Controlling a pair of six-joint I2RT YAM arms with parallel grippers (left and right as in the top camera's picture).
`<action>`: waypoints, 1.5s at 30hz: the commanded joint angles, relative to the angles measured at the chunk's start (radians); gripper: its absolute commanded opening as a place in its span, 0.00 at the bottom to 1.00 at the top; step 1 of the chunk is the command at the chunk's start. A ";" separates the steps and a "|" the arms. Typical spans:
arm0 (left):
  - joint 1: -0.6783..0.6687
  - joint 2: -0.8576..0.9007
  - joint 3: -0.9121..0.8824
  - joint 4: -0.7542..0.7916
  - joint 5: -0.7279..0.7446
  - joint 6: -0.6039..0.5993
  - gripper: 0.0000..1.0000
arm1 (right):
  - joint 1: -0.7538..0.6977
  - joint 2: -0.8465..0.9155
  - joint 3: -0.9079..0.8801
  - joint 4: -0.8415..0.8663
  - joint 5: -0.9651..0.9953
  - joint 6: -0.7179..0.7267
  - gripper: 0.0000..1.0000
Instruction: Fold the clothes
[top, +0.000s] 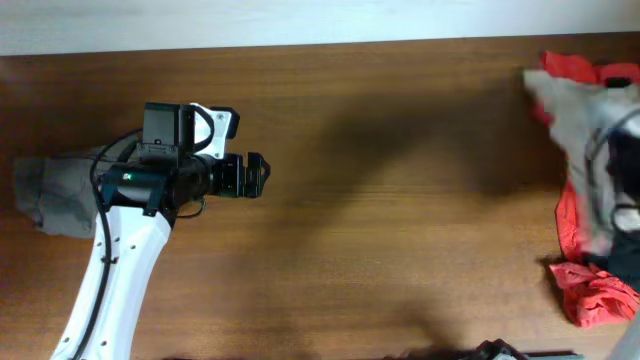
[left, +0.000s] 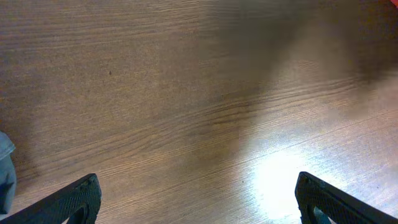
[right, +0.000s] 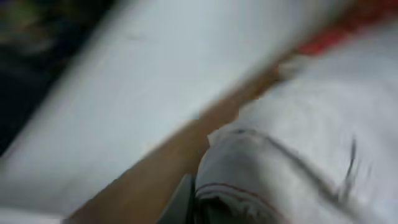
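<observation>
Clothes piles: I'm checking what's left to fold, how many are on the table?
2: a gray garment at the left edge, and a red heap at the right edge. Others may be hidden beyond the frame.

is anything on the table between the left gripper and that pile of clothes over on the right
Nothing visible does. Only bare table lies between the open left gripper and the clothes pile at the right edge. The gray garment lies behind that arm, off the path.
</observation>
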 joint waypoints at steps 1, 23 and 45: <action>-0.005 -0.005 0.024 0.005 0.018 -0.006 0.99 | 0.126 -0.056 0.068 0.052 -0.103 -0.024 0.04; -0.005 -0.047 0.031 0.000 0.231 0.101 0.95 | 0.743 0.139 0.082 0.128 0.106 -0.063 0.04; -0.452 -0.095 0.031 0.213 0.040 0.299 0.91 | 0.910 0.159 0.084 0.295 0.595 0.596 0.04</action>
